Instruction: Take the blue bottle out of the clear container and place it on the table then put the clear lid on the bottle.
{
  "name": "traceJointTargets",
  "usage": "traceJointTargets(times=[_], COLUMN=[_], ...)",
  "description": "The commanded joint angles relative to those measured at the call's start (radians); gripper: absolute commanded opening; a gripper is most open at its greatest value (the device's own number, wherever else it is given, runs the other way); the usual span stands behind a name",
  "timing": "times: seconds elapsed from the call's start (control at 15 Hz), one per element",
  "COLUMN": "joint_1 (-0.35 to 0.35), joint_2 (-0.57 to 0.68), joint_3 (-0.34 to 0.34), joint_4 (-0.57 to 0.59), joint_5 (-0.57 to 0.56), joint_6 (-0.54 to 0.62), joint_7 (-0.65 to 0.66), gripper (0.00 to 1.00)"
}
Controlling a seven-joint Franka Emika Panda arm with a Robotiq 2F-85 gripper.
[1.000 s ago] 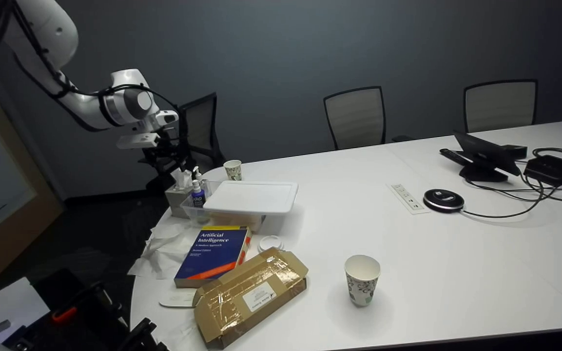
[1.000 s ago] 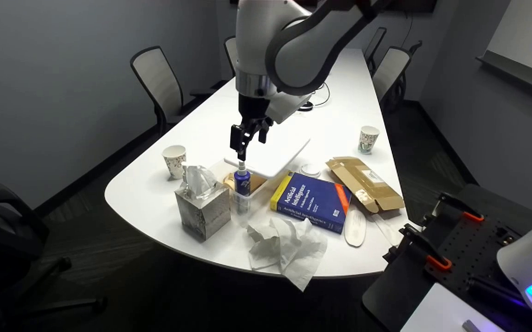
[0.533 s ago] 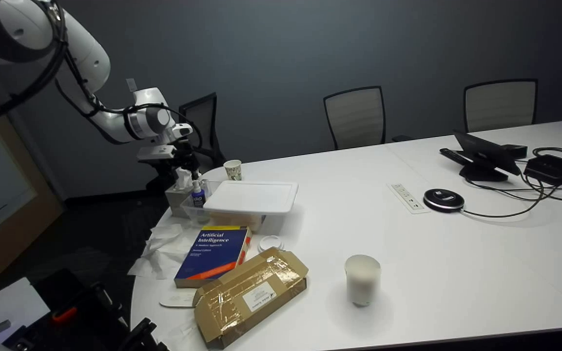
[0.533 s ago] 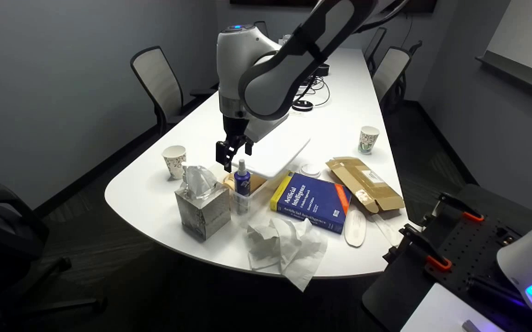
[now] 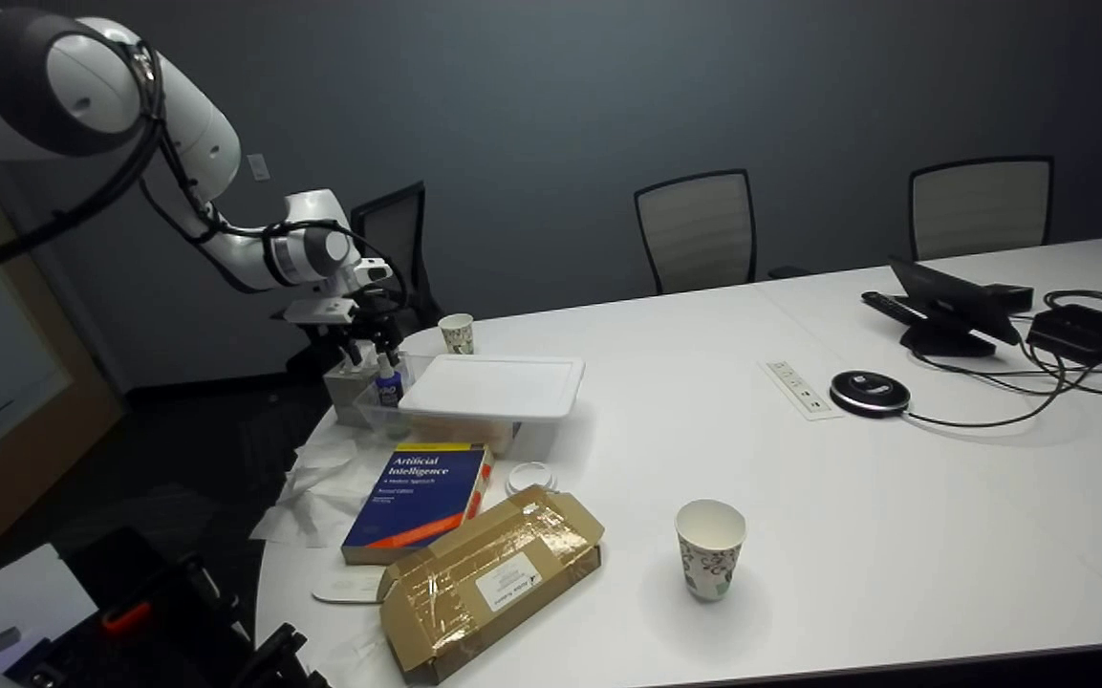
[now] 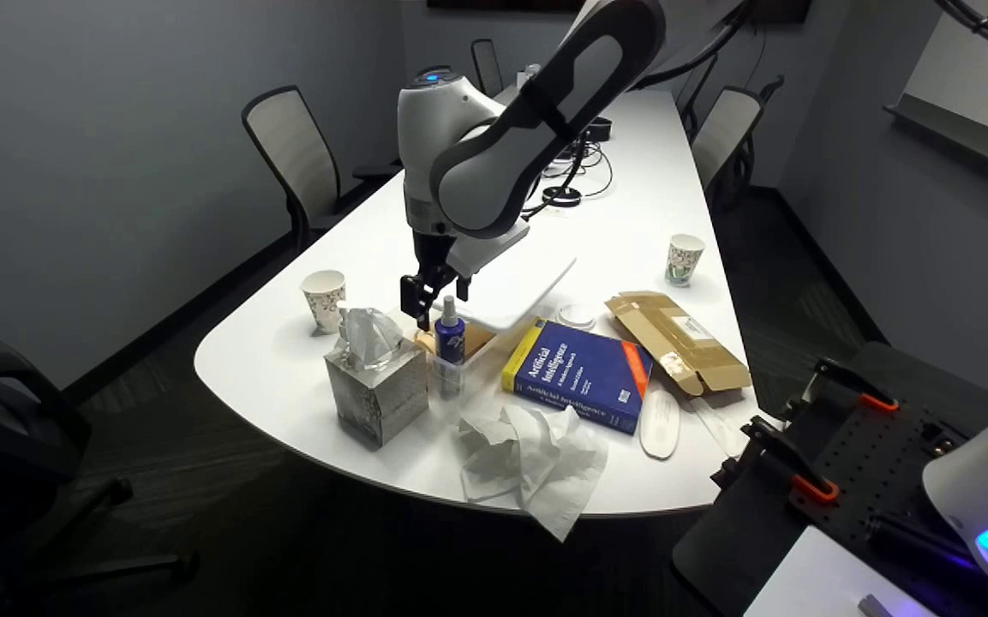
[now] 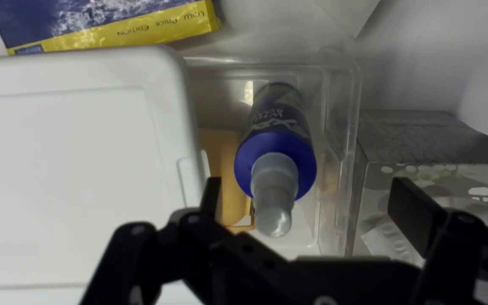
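The blue bottle (image 7: 274, 144) stands upright in the clear container (image 7: 340, 203), with a grey-white nozzle top. It also shows in both exterior views (image 5: 389, 386) (image 6: 451, 341). My gripper (image 7: 311, 203) is open and empty above the container's end, also seen in both exterior views (image 5: 374, 342) (image 6: 437, 298). In the wrist view the nozzle appears between the fingers, closer to the left one, touching neither. The right finger (image 7: 413, 212) is over the tissue box. A white rectangular lid (image 7: 78, 178) covers the rest of the container. I cannot make out a separate clear lid.
The tissue box (image 6: 378, 390) stands close beside the container. A paper cup (image 6: 325, 300) is behind it. The blue book (image 6: 581, 374), crumpled tissue (image 6: 536, 454), round white lid (image 5: 531, 476) and cardboard box (image 5: 491, 583) lie on the white table (image 5: 799, 535). Tan items (image 7: 227, 169) lie inside the container.
The arm has come down, and my gripper has moved lower, to just behind the bottle's top in an exterior view. The bottle, container and lid have not moved. The gripper stays open.
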Motion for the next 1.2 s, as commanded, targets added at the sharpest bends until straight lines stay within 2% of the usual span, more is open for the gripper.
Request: traceJointTargets(times=[0.0, 0.73, 0.8, 0.93, 1.13], joint_1=[0.019, 0.04, 0.037, 0.036, 0.035], joint_2=[0.024, 0.058, 0.058, 0.062, 0.062], joint_3=[-0.015, -0.047, -0.041, -0.043, -0.043], joint_4=[0.041, 0.083, 0.084, 0.088, 0.087], joint_5=[0.04, 0.036, 0.042, 0.04, 0.039], joint_6=[-0.054, -0.052, -0.056, -0.061, -0.07], joint_7=[-0.012, -0.003, -0.008, -0.011, -0.012], gripper=[1.0, 1.0, 0.75, 0.66, 0.4])
